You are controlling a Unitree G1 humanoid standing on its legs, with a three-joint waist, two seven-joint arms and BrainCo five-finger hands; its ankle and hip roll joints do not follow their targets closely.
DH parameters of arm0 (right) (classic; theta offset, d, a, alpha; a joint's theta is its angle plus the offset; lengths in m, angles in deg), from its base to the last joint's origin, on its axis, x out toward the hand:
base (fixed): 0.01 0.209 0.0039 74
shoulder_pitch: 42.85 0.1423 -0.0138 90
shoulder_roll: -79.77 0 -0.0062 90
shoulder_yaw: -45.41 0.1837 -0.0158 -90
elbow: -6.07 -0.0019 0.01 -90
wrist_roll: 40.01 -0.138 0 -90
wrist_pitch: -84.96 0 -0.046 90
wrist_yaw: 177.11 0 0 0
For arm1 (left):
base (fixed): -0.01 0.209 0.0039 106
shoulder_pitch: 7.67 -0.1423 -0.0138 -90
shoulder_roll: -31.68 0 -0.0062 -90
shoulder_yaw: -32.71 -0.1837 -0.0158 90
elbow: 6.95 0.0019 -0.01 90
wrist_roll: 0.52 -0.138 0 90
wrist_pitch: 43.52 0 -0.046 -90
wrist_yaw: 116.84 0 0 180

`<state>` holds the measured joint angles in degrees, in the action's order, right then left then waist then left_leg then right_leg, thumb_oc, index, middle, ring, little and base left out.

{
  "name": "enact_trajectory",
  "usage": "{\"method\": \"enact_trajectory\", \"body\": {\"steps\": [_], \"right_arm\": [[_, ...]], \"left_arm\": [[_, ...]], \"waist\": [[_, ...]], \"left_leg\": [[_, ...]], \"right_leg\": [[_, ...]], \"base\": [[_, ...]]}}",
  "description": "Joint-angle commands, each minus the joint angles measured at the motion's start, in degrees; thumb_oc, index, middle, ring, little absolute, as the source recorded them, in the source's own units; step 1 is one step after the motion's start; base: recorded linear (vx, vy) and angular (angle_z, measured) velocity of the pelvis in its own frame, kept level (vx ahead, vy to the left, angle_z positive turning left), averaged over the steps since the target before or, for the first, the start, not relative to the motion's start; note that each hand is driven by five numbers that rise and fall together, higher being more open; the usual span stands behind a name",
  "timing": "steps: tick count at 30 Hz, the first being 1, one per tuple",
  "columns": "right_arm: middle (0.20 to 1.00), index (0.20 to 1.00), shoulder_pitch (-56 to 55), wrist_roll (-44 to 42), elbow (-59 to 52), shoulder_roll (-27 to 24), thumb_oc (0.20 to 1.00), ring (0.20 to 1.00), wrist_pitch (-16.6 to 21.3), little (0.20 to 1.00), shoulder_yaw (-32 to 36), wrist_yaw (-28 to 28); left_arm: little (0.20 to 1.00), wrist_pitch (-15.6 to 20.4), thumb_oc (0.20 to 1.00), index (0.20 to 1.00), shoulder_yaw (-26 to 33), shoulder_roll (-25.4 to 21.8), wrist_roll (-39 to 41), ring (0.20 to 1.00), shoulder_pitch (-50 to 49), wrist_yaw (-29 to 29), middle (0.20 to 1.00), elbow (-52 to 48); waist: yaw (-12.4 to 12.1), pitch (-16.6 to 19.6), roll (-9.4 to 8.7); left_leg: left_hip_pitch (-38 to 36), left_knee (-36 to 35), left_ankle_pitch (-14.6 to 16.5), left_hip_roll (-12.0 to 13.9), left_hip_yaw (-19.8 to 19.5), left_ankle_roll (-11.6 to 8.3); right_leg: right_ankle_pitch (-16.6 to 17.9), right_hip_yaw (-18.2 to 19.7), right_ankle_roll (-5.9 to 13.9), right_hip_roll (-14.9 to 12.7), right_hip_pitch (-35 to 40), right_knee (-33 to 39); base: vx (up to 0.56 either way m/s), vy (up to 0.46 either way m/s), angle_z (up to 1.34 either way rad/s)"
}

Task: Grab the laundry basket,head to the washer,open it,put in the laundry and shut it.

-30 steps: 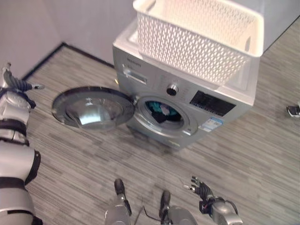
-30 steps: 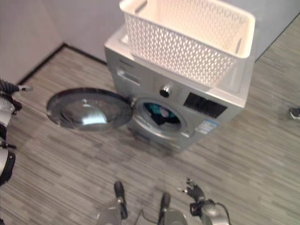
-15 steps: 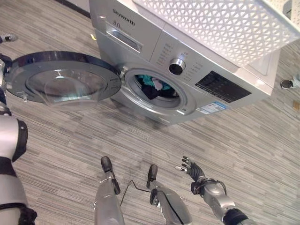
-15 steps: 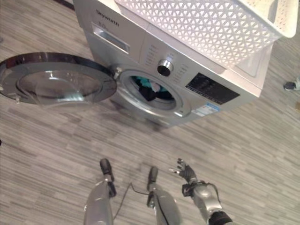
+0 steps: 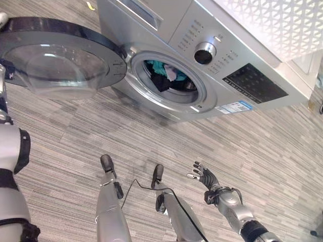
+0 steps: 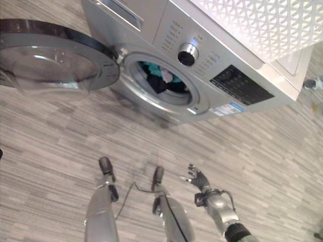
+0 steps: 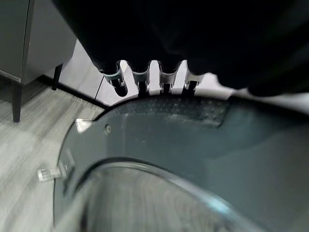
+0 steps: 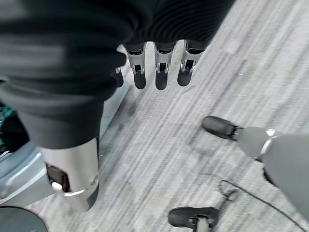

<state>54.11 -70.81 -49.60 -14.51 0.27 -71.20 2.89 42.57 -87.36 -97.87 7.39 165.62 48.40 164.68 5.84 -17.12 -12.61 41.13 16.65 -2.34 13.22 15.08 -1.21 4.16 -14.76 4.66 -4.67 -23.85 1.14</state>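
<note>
With the laundry (image 5: 164,75) already in the drum and the basket (image 5: 272,22) on the washer (image 6: 151,30), only shutting remains. Left hand (image 7: 149,79) has straight fingers at the door (image 5: 55,55) rim; right hand (image 5: 204,177) hangs spread. A glancing push could slip off, leaving it unlatched.

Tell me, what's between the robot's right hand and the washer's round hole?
Just bare striped floor. In the left eye view, the right hand hangs open, well short of the washer opening with laundry inside.

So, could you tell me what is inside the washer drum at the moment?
Through the open washer door, teal, dark and pale laundry lies bunched at the opening; the drum's depth behind it is hidden.
</note>
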Motion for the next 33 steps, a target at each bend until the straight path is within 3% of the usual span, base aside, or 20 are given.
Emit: {"method": "enact_trajectory", "body": {"steps": [1, 7, 13, 22, 27, 28, 30, 33], "right_arm": [[1.0, 1.0, -3.65, 1.27, -2.12, -3.02, 1.0, 1.0, 1.91, 1.0, 1.78, -0.54], [1.0, 1.0, -4.65, 4.96, -0.6, -4.99, 1.0, 1.0, 1.51, 1.0, 2.75, -0.45], [1.0, 1.0, -4.91, 10.08, 11.68, -3.82, 1.0, 1.0, 0.47, 1.0, 6.56, -2.46], [1.0, 1.0, -5.17, 12.36, 20.34, -2.23, 1.0, 1.0, -1.28, 1.0, 10.96, -3.07], [1.0, 1.0, -5.48, 11.85, 21.8, -1.46, 1.0, 1.0, -2.26, 1.0, 13.14, -3.2], [1.0, 1.0, -6.31, 11.6, 18.83, -1.84, 1.0, 1.0, -2.51, 1.0, 13.75, -2.96], [1.0, 1.0, -7.91, 11.5, 13.78, -1.64, 1.0, 1.0, -2.42, 1.0, 13.4, -2.07], [1.0, 1.0, -8.4, 11.78, 11.3, -1.02, 1.0, 1.0, -2.73, 1.0, 12.58, -1.51]], "left_arm": [[1.0, 0.33, 1.0, 1.0, -4.85, 2.29, -11.29, 1.0, -5.51, 0.99, 1.0, 0.76], [1.0, 0.55, 1.0, 1.0, -5.16, 7.43, -19.64, 1.0, -15.08, 3.04, 1.0, -3.24], [1.0, 2.0, 1.0, 1.0, -5.5, 16.55, -23.32, 1.0, -23.71, 4.01, 1.0, -11.28], [1.0, 4.02, 1.0, 1.0, -4.04, 25.97, -20.78, 1.0, -35.02, 6.05, 1.0, -21.84], [1.0, 3.82, 1.0, 1.0, -3.66, 37.03, -18.53, 1.0, -43.64, 8.32, 1.0, -22.88], [1.0, 4.03, 1.0, 1.0, -4.24, 38.72, -17.13, 1.0, -46.3, 9.41, 1.0, -27.84], [1.0, 4.72, 1.0, 1.0, -5.09, 40.65, -13.82, 1.0, -49.04, 10.9, 1.0, -33.2], [1.0, 4.77, 1.0, 1.0, -5.37, 41.81, -12.94, 1.0, -50.36, 11.45, 1.0, -33.96]], "waist": [[1.96, 3.07, -1.55], [1.87, 3.99, -0.69], [0.15, 3.97, 2.55], [-1.43, 4.28, 6.72], [-0.86, 6.19, 8.97], [-0.81, 6.99, 9.84], [-0.83, 8.16, 10.5], [-0.56, 9.3, 10.81]], "left_leg": [[3.34, 3.45, 3.92, 0.35, -3.05, -2.57], [-0.47, 2.27, 3.53, 0.49, -2.38, -2.92], [-7.89, -0.8, 1.0, -0.49, -2.56, -3.61], [-15.73, -1.28, -0.84, -0.45, -2.09, -3.92], [-20.35, -3.22, -1.79, -0.48, -1.56, -3.97], [-21.09, -4.55, -3.38, -0.24, -0.65, -3.24], [-22.55, -5.47, -3.4, -0.47, -0.38, -3.18], [-24.64, -6.47, -3.2, -0.4, 0.12, -3.08]], "right_leg": [[-4.96, 5.17, 5.81, -3.54, 7.79, -1.47], [-7.32, 5.41, 4.79, -3.09, 8.88, -2.82], [-10.83, 5.08, 2.76, -2.03, 13.01, -5.2], [-13.24, 5.57, 0.84, -0.59, 19.25, -6.31], [-13.91, 6.22, 0.44, -0.25, 22.46, -5.95], [-13.0, 5.86, 0.37, -0.19, 22.47, -5.79], [-13.11, 5.68, 0.54, -0.47, 23.47, -5.81], [-13.16, 5.88, 0.82, -0.86, 24.2, -6.13]], "base": [[-0.02, -0.003, -0.16], [-0.05, -0.01, -0.12], [-0.02, -0.067, 0.04], [0.0, -0.029, 0.03], [0.01, 0.011, 0.01], [-0.01, 0.043, -0.11], [0.02, 0.028, -0.18], [0.06, 0.028, -0.02]]}}
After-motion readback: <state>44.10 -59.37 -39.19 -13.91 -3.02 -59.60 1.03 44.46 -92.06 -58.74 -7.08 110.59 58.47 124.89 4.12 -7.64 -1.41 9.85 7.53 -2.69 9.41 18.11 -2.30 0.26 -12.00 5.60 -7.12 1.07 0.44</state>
